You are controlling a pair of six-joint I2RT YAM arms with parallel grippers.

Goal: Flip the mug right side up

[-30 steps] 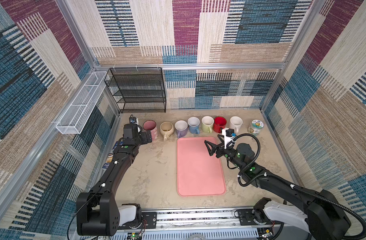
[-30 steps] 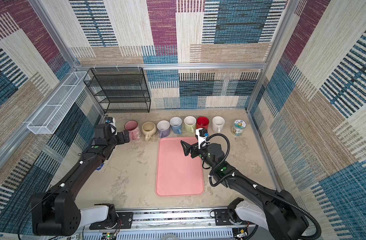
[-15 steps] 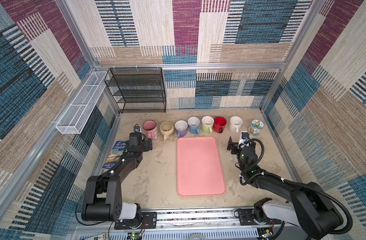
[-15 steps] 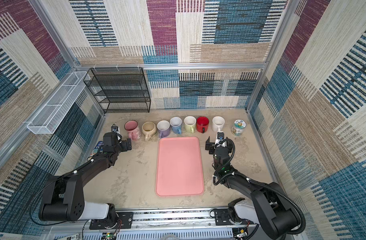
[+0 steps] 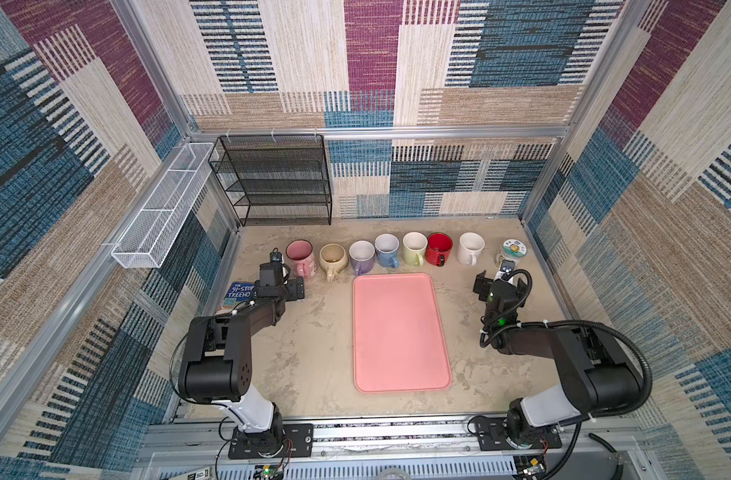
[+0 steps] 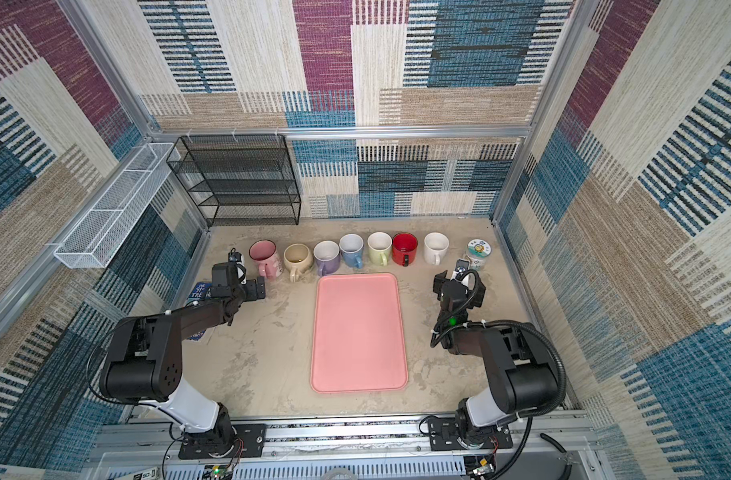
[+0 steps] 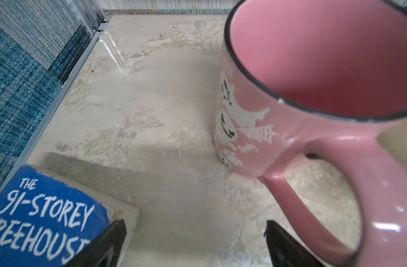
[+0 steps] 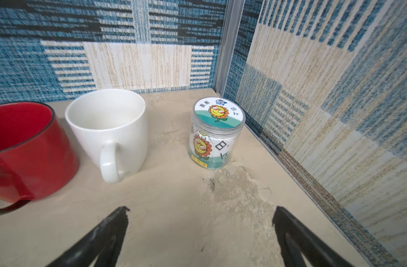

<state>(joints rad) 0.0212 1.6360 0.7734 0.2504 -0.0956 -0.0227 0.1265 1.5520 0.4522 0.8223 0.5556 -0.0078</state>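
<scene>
Blue book cover [image 7: 42,219], left edge of the table [image 5: 313,332] — white hand-style lettering "THE 91-STOREY TREEHOUS…", last letter hidden. Clear jar [image 8: 211,143], far right corner — the lid [image 8: 218,113] carries Chinese characters, probably 蒸蒸 and 日上; 日上 repeats on the jar's side label [image 8: 221,148].

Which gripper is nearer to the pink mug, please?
Left. The left gripper hangs open close beside the handle of the pink mug; the right gripper is at the row's opposite end, facing the white mug and the jar.
</scene>
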